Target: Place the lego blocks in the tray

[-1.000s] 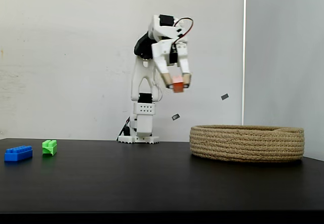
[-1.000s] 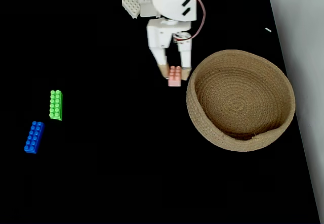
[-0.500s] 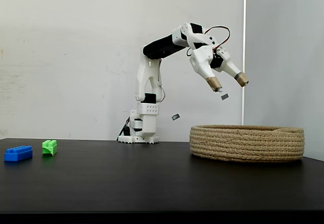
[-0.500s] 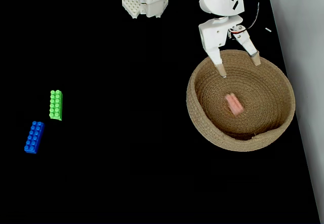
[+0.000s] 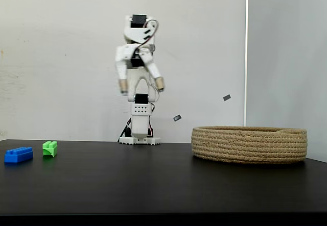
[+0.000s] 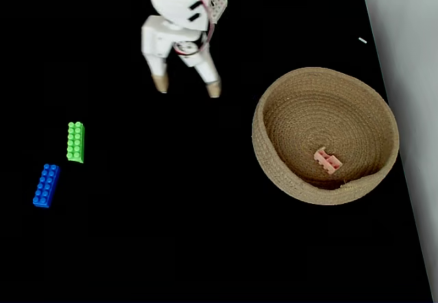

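Blue brick [image 6: 46,185] and green brick [image 6: 75,141] lie side by side on black tabletop [image 6: 171,214], well left of rope tray [image 6: 274,173]. Pink brick [image 6: 327,160] rests inside tray. Farther back, pincer [image 6: 186,87] hangs spread wide, empty, above tabletop.

My arm stands folded upright over its base — gripper [image 5: 141,86] [image 6: 186,87] held high, fingers splayed wide, pointing toward six o'clock, holding nothing.
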You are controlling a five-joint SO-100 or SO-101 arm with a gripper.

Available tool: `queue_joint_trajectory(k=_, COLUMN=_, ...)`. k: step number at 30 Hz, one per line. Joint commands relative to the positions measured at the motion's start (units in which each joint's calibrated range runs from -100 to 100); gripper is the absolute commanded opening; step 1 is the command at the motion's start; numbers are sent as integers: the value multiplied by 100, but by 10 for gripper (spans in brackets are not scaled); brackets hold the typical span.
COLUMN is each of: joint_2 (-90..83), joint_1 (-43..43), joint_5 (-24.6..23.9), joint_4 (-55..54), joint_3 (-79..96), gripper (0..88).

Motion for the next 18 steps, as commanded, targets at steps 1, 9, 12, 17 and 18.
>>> queue_joint_trajectory(k=1, joint_2=308, joint_1=1206, joint_5=689, joint_4=-325, joint_3=-200, gripper=341)
queue_joint_trajectory(k=9, joint_2=1606, joint_1=2096, joint_5=1748, joint_4=-1258, joint_3=-1021, gripper=338)
queue_joint_trajectory(k=12, joint_2=1968, joint_1=2203, joint_5=1958, joint_4=-1483, joint_3=-1249, gripper=333)
queue_joint_trajectory(k=17, joint_2=2492, joint_1=2319, joint_5=2173, joint_4=-1741, joint_3=-1677, gripper=318)
queue_joint_trajectory(k=18, joint_2=2570, joint_1=2335, joint_5=2203, joint_4=-1825, joint_3=-1696, gripper=317)
